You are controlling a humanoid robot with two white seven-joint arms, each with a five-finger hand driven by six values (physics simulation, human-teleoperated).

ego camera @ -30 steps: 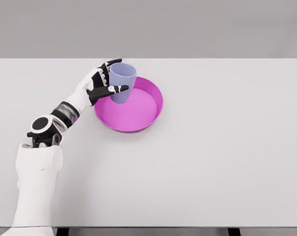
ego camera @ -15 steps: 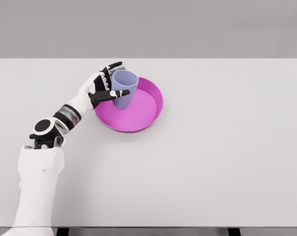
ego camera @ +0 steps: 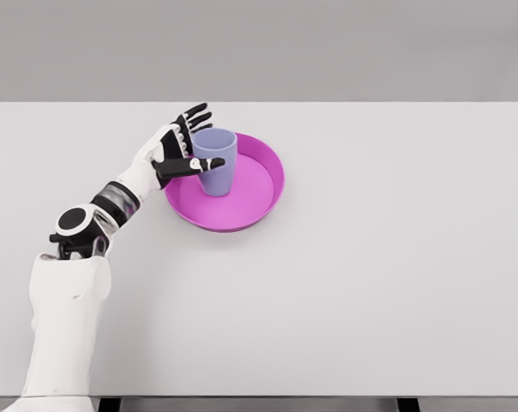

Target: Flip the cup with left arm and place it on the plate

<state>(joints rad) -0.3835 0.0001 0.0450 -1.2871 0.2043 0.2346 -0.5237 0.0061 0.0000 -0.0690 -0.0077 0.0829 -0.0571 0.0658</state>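
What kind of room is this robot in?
Probably a simulated test setup, not a real room: a bare white table, a blank grey backdrop, and only a pink plate and lilac cup by the left hand.

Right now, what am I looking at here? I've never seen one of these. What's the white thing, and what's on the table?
It is a computer-simulated humanoid robot, seen from a camera on its own head. The white jointed limb coming in at the lower left is its left arm, ending in a five-fingered left hand. On the white table lies a pink plate, and a pale purple cup stands upright on it, mouth up. The fingers look spread beside the cup rather than closed on it, so it seems to be holding nothing. The right arm is out of the picture.
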